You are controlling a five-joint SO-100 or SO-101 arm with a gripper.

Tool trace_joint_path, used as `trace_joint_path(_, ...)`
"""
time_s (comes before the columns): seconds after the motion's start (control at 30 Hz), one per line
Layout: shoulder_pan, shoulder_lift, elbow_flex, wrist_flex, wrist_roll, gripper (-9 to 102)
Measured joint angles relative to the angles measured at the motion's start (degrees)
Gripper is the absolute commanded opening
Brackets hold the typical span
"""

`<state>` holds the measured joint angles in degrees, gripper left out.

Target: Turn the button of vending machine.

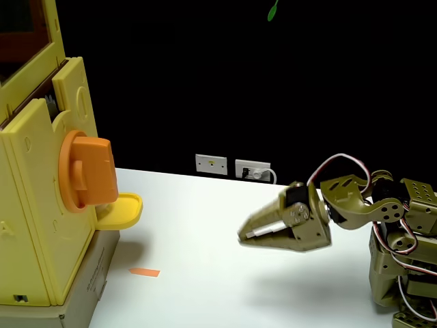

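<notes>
The gripper (243, 236) is closed and empty above the table (205, 273). It points toward the button (92, 173) of the vending machine (34, 205), well apart from it.

open table (205, 225) between claw (243, 234), button (92, 172)

White worktop (205, 225), seen in the fixed view. At left, a pale box (89, 287) resting on it and bearing the vending machine (34, 205). Nearby, a small orange strip (145, 272) lying flat. At right, the olive-green arm's base (403, 287).
</notes>
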<state>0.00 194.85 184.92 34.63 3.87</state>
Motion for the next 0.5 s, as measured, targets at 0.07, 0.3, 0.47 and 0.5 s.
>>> trace_joint_path(0.07,0.0,0.0,0.0,2.7,0.0,1)
trace_joint_path(0.3,0.0,0.0,0.0,9.6,0.0,1)
trace_joint_path(0.47,0.0,0.1,0.0,17.4,0.3,1)
trace_joint_path(0.5,0.0,0.1,0.0,19.1,0.5,1)
